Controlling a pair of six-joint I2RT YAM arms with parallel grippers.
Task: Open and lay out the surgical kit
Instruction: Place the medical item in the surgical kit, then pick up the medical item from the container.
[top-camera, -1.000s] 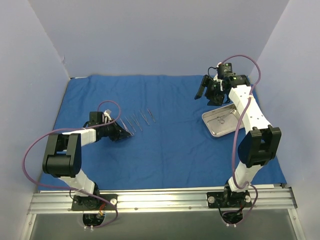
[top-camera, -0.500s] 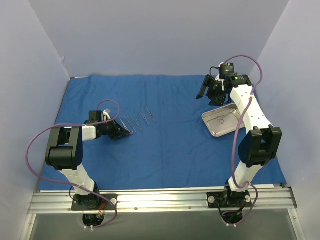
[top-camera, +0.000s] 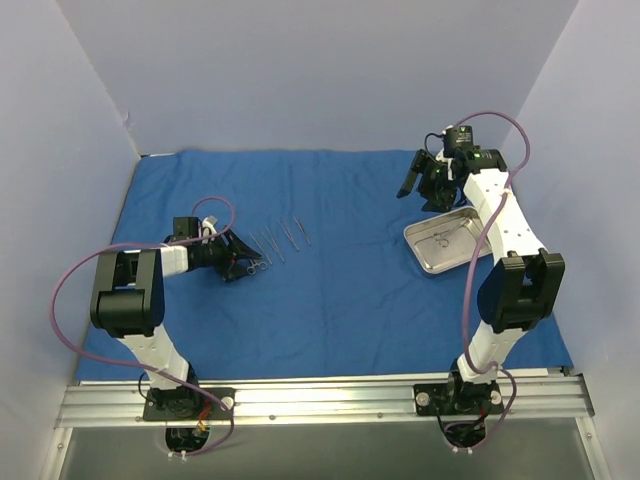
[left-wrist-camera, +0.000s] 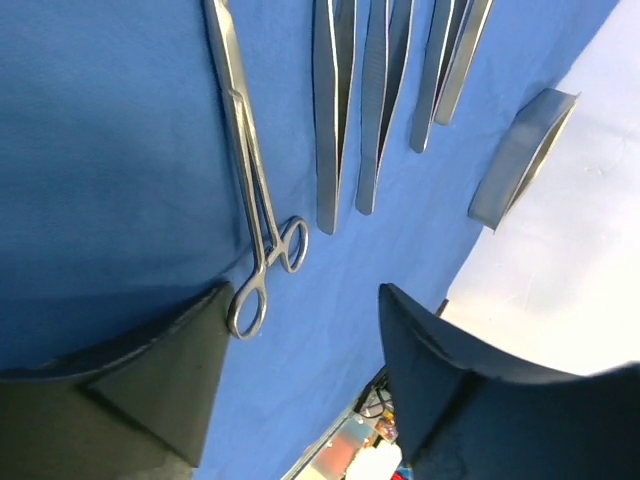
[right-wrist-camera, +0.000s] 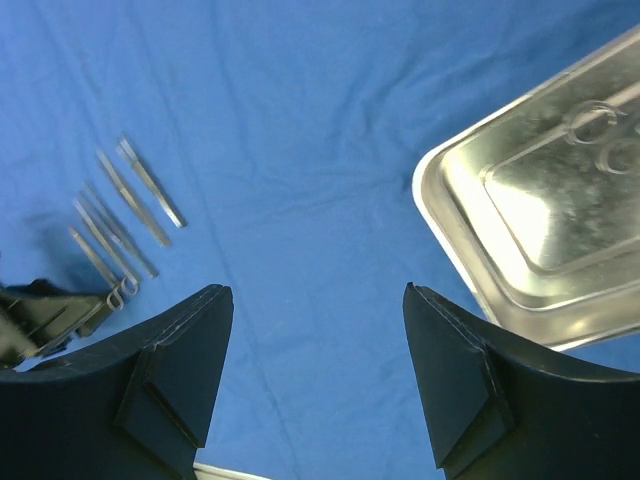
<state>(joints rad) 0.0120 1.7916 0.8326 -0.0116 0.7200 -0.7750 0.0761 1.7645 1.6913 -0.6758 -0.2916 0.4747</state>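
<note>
The royal-blue cloth wrap (top-camera: 340, 290) lies spread flat over the table. On it, several thin silver instruments (top-camera: 280, 238) lie side by side in a row. The leftmost is a ring-handled one (left-wrist-camera: 250, 170), with its rings just in front of my left gripper (left-wrist-camera: 305, 295). That gripper (top-camera: 243, 258) is open and holds nothing. The steel tray (top-camera: 445, 245) sits at the right with one ring-handled instrument (right-wrist-camera: 600, 130) inside. My right gripper (top-camera: 418, 190) hovers open above the cloth just behind the tray (right-wrist-camera: 540, 220), its jaws (right-wrist-camera: 317, 290) empty.
Pale walls close in the table on the left, back and right. The tray's edge (left-wrist-camera: 520, 155) shows beyond the row in the left wrist view. The metal rail (top-camera: 320, 400) with the arm bases runs along the near edge.
My left gripper has opened and let go of the ring-handled instrument, which now lies at the left end of the row. The right arm has barely shifted.
</note>
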